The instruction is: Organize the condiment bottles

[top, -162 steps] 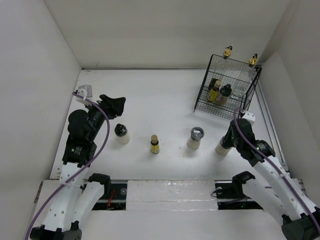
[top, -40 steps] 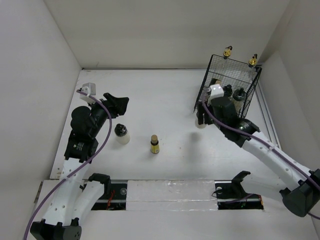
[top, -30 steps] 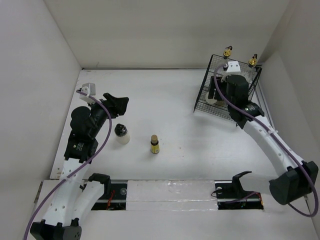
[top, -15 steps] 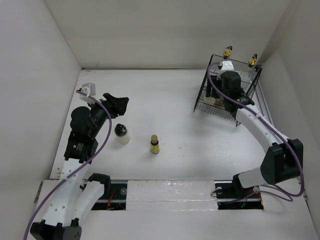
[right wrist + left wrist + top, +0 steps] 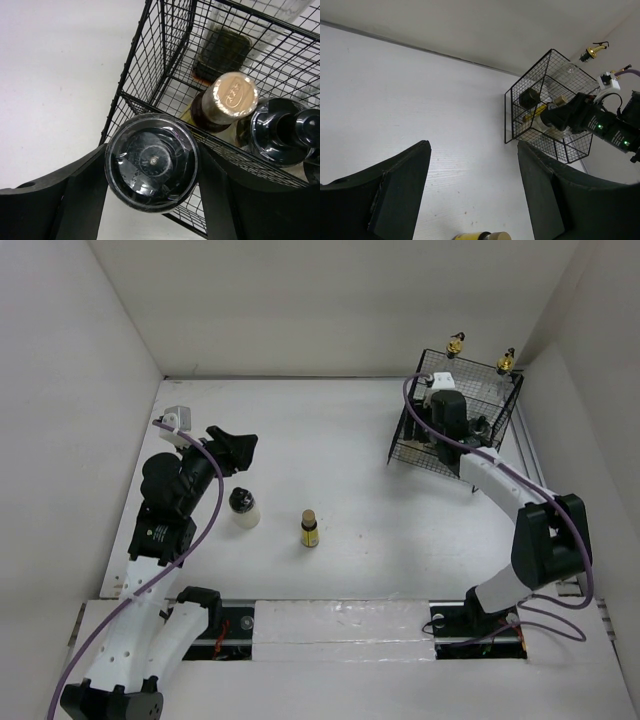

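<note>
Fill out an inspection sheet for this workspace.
Surface: white table, no spills seen.
Job's things: loose shaker and yellow bottle stand on the table; glass bottles and others sit in the wire basket.
Clutter: nothing seen.
Grippers: left gripper open, empty; right gripper opening around shaker at the basket's rim.
Cables: purple cables run along both arms, off the bottles.
Surroundings: white walls on three sides.

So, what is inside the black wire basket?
A brown-capped yellow bottle, a dark-lidded shaker and a tall glass bottle stand in the basket. The shaker between the right hand's opening fingers hides its front part.
</note>
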You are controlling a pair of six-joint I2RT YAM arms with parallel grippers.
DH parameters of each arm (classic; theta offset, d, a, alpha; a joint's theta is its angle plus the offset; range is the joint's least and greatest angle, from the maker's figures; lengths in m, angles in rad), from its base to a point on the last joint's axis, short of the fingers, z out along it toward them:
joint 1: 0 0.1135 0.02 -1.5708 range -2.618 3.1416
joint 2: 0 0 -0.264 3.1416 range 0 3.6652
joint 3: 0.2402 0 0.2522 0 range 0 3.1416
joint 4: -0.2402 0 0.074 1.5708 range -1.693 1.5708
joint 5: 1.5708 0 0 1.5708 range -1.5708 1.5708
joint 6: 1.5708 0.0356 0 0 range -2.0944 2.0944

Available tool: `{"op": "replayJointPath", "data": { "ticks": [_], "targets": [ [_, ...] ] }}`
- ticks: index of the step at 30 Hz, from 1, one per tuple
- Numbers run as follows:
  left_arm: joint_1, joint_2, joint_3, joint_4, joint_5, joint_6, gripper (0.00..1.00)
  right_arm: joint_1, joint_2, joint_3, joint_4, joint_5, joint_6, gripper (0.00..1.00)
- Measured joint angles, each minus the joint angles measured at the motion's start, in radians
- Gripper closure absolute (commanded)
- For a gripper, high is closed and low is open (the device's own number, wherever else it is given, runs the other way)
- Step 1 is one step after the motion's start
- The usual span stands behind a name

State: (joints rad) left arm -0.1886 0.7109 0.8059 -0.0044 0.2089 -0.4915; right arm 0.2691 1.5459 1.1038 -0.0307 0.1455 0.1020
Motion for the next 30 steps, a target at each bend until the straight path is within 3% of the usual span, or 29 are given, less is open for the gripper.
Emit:
{"op": "replayJointPath", "data": {
  "ticks": [1,4,7,10,12,13,14,15,17,20,21,22,24,25,27,30],
  "targets": [
    [0.0,0.0,0.0,0.0,0.0,0.0,0.34,0.0,0.0,0.0,0.005,0.0,0.0,0.24],
    [0.0,0.0,0.0,0.0,0.0,0.0,0.34,0.0,0.0,0.0,0.006,0.0,0.003,0.07],
    [0.0,0.0,0.0,0.0,0.0,0.0,0.34,0.004,-0.024,0.0,0.0,0.002,0.002,0.01],
    [0.0,0.0,0.0,-0.001,-0.005,0.0,0.34,0.028,-0.103,0.0,-0.014,0.02,-0.009,0.02],
    [0.0,0.0,0.0,-0.001,-0.01,0.0,0.36,0.064,-0.175,0.0,-0.011,0.032,-0.026,0.24],
    [0.0,0.0,0.0,-0.001,-0.013,0.0,0.43,0.089,-0.21,0.0,-0.008,0.031,-0.036,0.4],
    [0.0,-0.001,0.0,-0.001,-0.019,-0.002,0.49,0.119,-0.24,0.0,0.003,0.021,-0.044,0.59],
    [0.0,-0.002,0.0,-0.003,-0.026,-0.003,0.61,0.153,-0.261,0.001,0.02,0.003,-0.058,0.88],
    [0.0,-0.006,0.0,-0.011,-0.045,-0.006,0.82,0.239,-0.272,0.007,0.053,-0.05,-0.074,0.95],
    [0.0,-0.012,0.0,-0.022,-0.08,-0.006,0.8,0.383,-0.208,0.05,0.07,-0.157,-0.106,0.76],
    [0.0,-0.016,0.0,-0.029,-0.095,-0.01,0.69,0.436,-0.171,0.07,0.075,-0.192,-0.123,0.68],
    [0.0,-0.021,0.0,-0.036,-0.112,-0.011,0.65,0.483,-0.129,0.093,0.072,-0.222,-0.145,0.51],
    [0.002,-0.037,0.008,-0.066,-0.153,-0.025,0.49,0.572,-0.041,0.149,0.067,-0.281,-0.188,0.36],
    [0.002,-0.046,0.016,-0.084,-0.178,-0.033,0.33,0.61,0.0,0.173,0.066,-0.31,-0.209,0.29],
    [0.006,-0.072,0.034,-0.11,-0.233,-0.051,0.24,0.668,0.075,0.222,0.061,-0.364,-0.24,0.28],
    [0.008,-0.137,0.059,-0.137,-0.317,-0.079,0.18,0.714,0.177,0.29,0.061,-0.421,-0.268,0.26]
  ]
}}
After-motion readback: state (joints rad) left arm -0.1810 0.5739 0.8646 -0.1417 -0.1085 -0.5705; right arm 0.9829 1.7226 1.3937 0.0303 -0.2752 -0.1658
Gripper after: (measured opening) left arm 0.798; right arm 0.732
